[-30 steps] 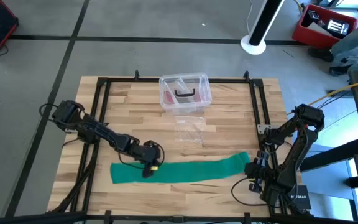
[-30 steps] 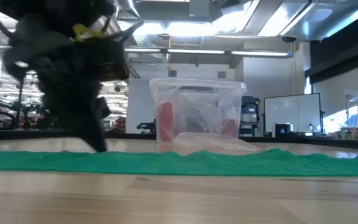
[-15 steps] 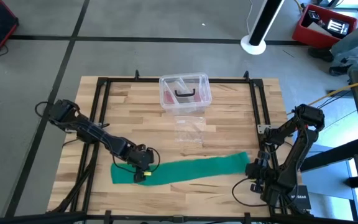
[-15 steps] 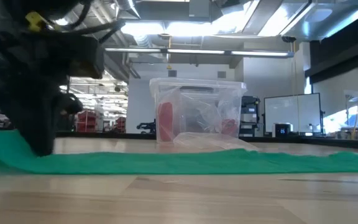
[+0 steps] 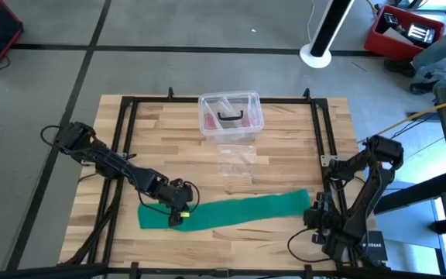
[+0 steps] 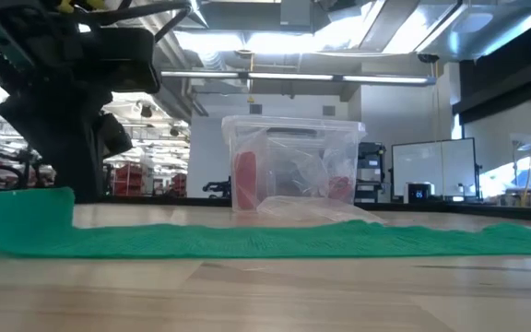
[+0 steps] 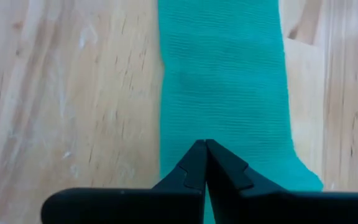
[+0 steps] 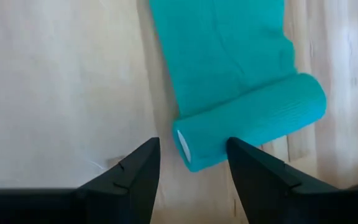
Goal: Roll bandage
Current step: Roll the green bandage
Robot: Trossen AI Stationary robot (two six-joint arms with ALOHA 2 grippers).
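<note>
- Teal-green bandage [image 5: 231, 211] lies unrolled as a long flat band across the near part of the wooden bench [image 5: 285, 139], running from the left tool to the right tool.
- At its right end the bandage is wound into a short roll; the right wrist view shows the roll [image 8: 253, 121] lying on the wood with the flat strip leading away from it.
- Left tool [image 5: 178, 217] is low over the left portion of the bandage. Its fingers [image 7: 194, 165] are pressed together tip to tip over the fabric; whether fabric is pinched between them cannot be told.
- In the low view the bandage's left end [image 6: 26, 207] stands raised off the bench beside the left arm, while the rest lies flat.
- Right tool [image 8: 191, 168] sits at the bench's right near edge, just short of the roll, with its fingers standing moderately apart and nothing between them.
- Clear plastic box [image 5: 231, 116] with pinkish contents stands at the far middle of the bench, well apart from the bandage.
</note>
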